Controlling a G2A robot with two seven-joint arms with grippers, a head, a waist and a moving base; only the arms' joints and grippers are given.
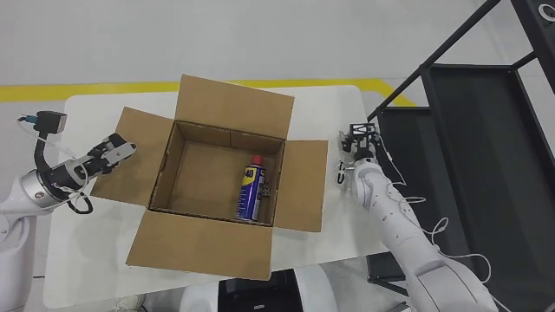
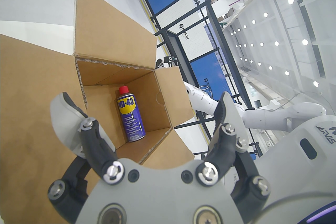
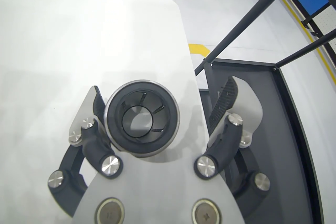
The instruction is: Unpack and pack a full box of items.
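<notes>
An open cardboard box stands in the middle of the white table. One blue and yellow spray can with a red cap lies inside it, towards the right wall. My left gripper hangs open over the box's left flap, and its wrist view looks into the box at the can. Near the table's right edge, my right gripper is low over the table. It is open around an upright black hollow cylinder, which touches one finger and stands apart from the other.
A black metal rack with sloped shelves stands just right of the table, its lowest shelf close beside the right gripper. The box's four flaps are folded outward. Bare table lies behind the cylinder.
</notes>
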